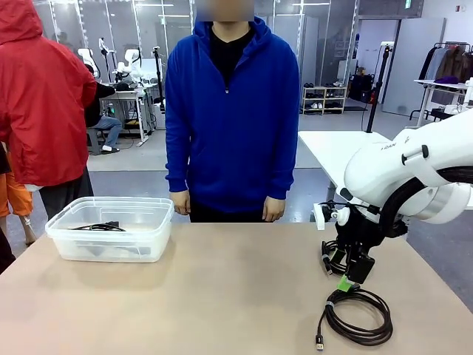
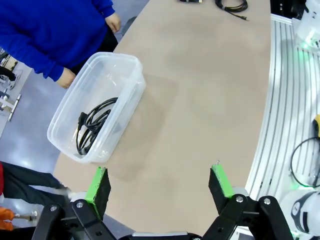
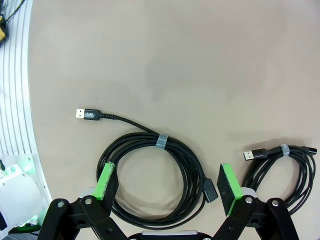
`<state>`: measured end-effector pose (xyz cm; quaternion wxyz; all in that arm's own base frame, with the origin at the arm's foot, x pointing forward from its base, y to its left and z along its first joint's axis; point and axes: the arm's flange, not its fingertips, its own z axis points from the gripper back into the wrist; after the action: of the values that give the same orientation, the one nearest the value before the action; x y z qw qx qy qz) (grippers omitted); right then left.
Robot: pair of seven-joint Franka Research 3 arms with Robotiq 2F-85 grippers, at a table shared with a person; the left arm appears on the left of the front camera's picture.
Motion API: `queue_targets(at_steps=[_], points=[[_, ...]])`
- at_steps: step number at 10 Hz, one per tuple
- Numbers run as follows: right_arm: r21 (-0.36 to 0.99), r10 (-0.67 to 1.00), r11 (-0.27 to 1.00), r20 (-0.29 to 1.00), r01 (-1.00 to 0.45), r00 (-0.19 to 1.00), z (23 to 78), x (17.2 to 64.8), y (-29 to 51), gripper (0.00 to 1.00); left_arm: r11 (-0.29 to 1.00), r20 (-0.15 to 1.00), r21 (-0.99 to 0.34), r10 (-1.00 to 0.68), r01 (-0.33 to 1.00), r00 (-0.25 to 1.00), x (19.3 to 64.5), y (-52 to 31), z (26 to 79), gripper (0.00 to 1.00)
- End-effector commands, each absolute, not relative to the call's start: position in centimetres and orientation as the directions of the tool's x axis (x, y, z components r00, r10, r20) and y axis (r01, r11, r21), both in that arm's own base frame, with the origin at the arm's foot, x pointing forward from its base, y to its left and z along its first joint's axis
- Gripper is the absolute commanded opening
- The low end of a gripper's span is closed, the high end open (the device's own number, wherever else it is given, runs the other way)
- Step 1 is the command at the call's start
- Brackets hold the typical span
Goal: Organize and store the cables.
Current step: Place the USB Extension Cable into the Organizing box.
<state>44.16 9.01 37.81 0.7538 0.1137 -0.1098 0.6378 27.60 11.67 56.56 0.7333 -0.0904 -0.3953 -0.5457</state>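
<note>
Cable coiled on worktop under right claw, jaws spread, empty | second coil just beside | third coil in bin | left claw spread, empty | step: reaching for pick-up | next: lower, clench across strands, carry to bin

Right arm: glossy white rounded shell, black joint band, small dark print on casing, black cables at wrist. Right hand: black linkage fingers, silver screws at pivots, bright green pads. Left hand: same black links, screws, green pads. Person: blue zip hoodie, black top underneath, dark trousers.
</note>
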Motion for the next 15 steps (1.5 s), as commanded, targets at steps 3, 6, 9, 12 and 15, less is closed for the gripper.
queue_targets(at_steps=[3,6,9,12,15], points=[[0.019,0.956,0.221,0.192,-0.975,0.22,37.5,43.9,10.5,1.0,0.377,0.676,0.297,-0.732,0.877,0.086,27.4,11.6,56.7,1.0],[0.056,0.935,0.336,0.098,-0.94,0.34,35.6,43.6,13.3,1.0,0.377,0.676,0.297,-0.732,0.877,0.086,27.4,11.6,56.7,1.0],[0.002,0.917,0.398,0.033,-0.917,0.398,34.3,42.6,14.8,1.0,0.377,0.676,0.297,-0.732,0.877,0.086,27.4,11.6,56.7,1.0],[0.038,0.929,0.363,0.063,-0.931,0.365,34.5,42.8,14.3,1.0,0.377,0.676,0.297,-0.732,0.877,0.086,27.4,11.6,56.7,1.0],[0.003,0.893,0.45,0.0,-0.893,0.45,35.1,41.5,15.6,1.0,0.377,0.676,0.297,-0.732,0.877,0.086,27.4,11.6,56.7,1.0]])
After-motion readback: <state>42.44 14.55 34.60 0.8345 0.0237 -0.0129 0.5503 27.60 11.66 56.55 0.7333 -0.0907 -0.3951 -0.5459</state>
